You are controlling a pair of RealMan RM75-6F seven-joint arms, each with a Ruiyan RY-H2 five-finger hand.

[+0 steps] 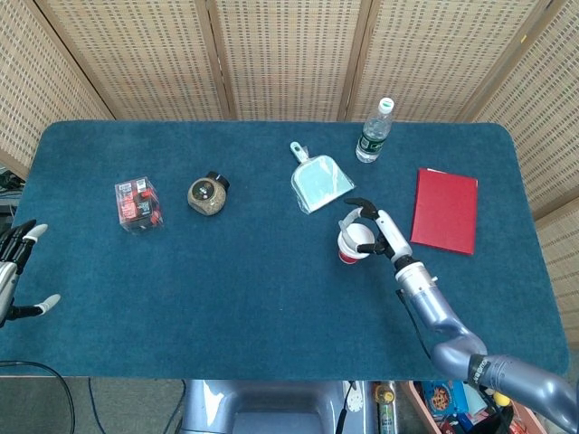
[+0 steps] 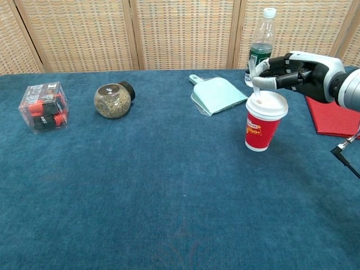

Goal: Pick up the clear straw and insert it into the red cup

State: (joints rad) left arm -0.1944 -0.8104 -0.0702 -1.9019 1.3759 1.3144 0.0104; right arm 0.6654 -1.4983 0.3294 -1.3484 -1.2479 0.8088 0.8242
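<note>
Your right hand [image 2: 292, 73] pinches the straw [image 2: 254, 85] just above the white lid — its lower end is already in the red cup [image 2: 262, 124], which stands upright. Your left hand [image 1: 16, 271] holds nothing, fingers apart, at the table [image 1: 271, 271] edge.

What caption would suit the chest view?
Right hand pushing a clear straw into the red cup.

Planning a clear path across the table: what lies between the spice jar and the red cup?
Only bare blue cloth lies between the spice jar and the red cup; the teal dustpan sits behind that line. The head view shows it best.
</note>
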